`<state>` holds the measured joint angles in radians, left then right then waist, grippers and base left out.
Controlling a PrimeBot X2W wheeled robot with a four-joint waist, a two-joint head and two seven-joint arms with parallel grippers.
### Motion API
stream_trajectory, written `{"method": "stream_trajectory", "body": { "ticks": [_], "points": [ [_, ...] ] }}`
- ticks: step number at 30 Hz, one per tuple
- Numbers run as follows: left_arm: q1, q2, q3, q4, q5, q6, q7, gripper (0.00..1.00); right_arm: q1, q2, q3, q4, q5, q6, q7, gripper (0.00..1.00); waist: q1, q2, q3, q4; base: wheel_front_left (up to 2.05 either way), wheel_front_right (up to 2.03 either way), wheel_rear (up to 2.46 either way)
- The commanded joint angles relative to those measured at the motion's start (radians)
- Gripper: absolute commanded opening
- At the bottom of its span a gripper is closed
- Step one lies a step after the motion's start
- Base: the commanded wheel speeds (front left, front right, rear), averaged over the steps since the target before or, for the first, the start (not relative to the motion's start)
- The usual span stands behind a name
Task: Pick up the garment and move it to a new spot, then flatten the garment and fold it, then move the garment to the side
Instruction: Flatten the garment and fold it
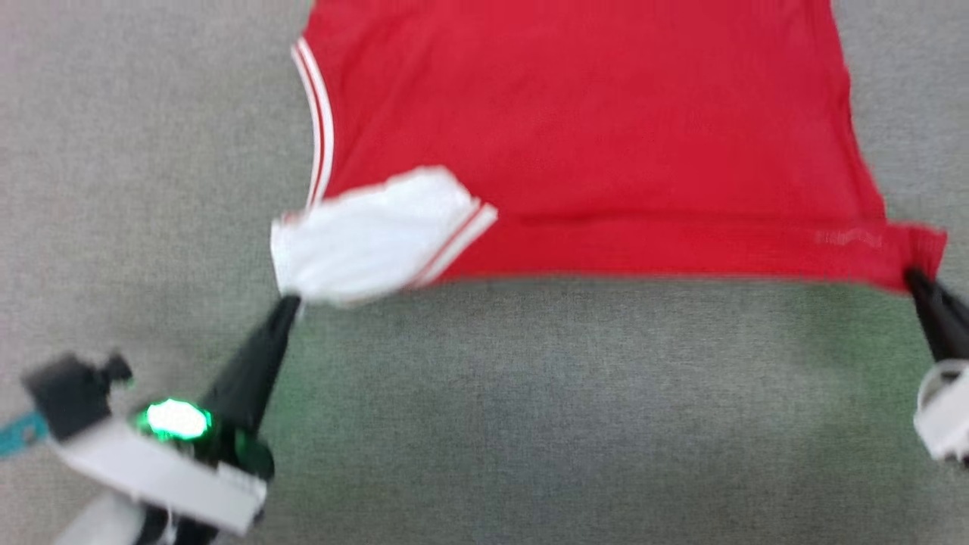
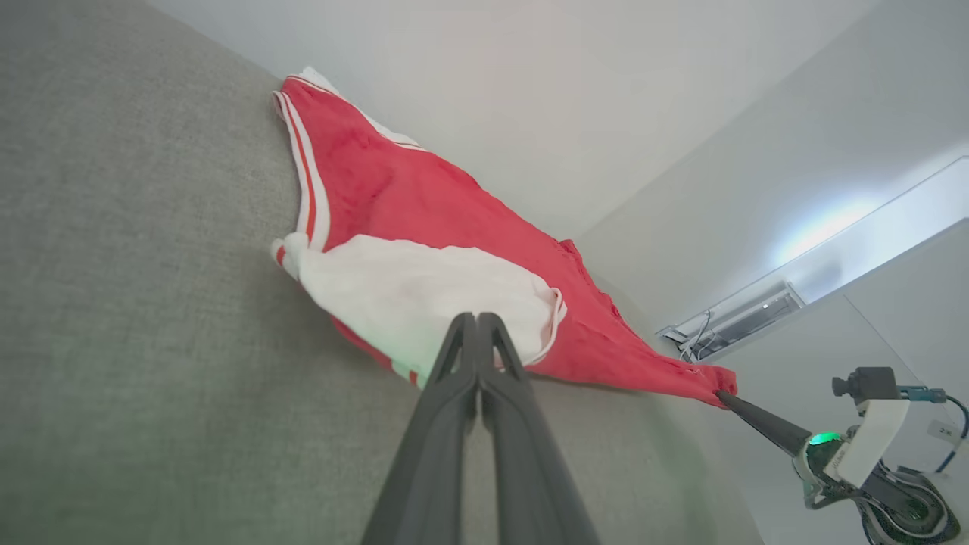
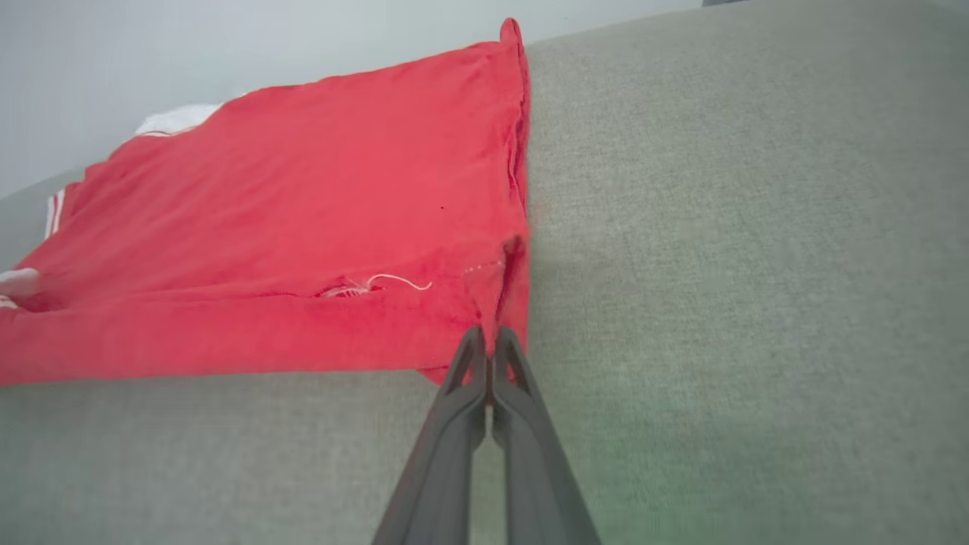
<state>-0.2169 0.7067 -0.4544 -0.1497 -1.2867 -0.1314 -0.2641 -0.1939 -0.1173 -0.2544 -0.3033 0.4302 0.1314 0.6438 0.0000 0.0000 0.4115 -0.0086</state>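
Note:
The garment (image 1: 590, 144), red with a white sleeve and striped trim, lies spread on the grey table and runs off the top of the head view. My left gripper (image 1: 291, 301) is shut on the white sleeve (image 1: 371, 235) at the near left corner, and the left wrist view has those fingertips (image 2: 478, 322) pinching white cloth (image 2: 409, 291). My right gripper (image 1: 912, 278) is shut on the near right red corner, its tips (image 3: 488, 337) biting the red hem (image 3: 484, 295). The near edge is pulled taut between both grippers.
Grey fabric tabletop (image 1: 575, 409) extends in front of the garment and to both sides. A pale wall (image 2: 530, 91) rises behind the table's far edge. The other arm (image 2: 855, 446) with its green light appears low right in the left wrist view.

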Motion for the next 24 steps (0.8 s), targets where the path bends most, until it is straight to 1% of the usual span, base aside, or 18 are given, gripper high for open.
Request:
{"method": "stream_trajectory", "body": {
  "ticks": [1,5,7,10,12,15,18,24],
  "points": [
    [0.038,0.005,0.010,-0.016,0.019,0.002,0.001,0.00,0.033,0.007,-0.014,-0.022,-0.002,-0.002,0.006,0.00,0.0000,0.0000,-0.019,-0.007,0.00,0.00,0.00],
    [0.172,0.006,0.042,-0.085,0.049,0.002,0.001,0.00,0.137,0.022,-0.039,-0.104,0.001,-0.002,0.034,0.00,0.0000,0.0000,-0.035,-0.013,0.00,0.00,0.00],
    [0.233,-0.004,0.069,-0.123,0.063,0.002,0.001,0.00,0.179,0.024,-0.047,-0.141,0.007,-0.002,0.049,0.00,0.0000,0.0000,-0.041,-0.020,0.00,0.00,0.00],
    [0.314,-0.015,0.105,-0.170,0.085,0.002,0.000,0.00,0.224,0.028,-0.057,-0.185,0.017,-0.002,0.066,0.00,0.0000,0.0000,-0.049,-0.026,0.00,0.00,0.00],
    [0.340,-0.016,0.118,-0.192,0.104,0.002,0.000,0.00,0.236,0.031,-0.063,-0.201,0.022,-0.002,0.073,0.00,0.0000,0.0000,-0.055,-0.027,0.00,0.00,0.00],
    [0.314,-0.004,0.114,-0.213,0.118,0.002,0.000,0.00,0.217,0.033,-0.063,-0.197,0.027,-0.002,0.078,0.00,0.0000,0.0000,-0.067,-0.025,0.00,0.00,0.00],
    [0.235,0.015,0.092,-0.208,0.116,0.002,0.009,0.00,0.170,0.018,-0.051,-0.163,0.023,-0.002,0.087,0.00,0.0000,0.0000,-0.071,-0.022,0.00,0.00,0.00],
    [0.024,0.021,0.068,-0.143,0.078,0.002,0.042,0.00,0.008,-0.017,-0.008,-0.033,0.009,-0.002,0.088,0.00,0.0000,0.0000,-0.031,-0.038,0.00,0.00,0.00]
  ]
}}
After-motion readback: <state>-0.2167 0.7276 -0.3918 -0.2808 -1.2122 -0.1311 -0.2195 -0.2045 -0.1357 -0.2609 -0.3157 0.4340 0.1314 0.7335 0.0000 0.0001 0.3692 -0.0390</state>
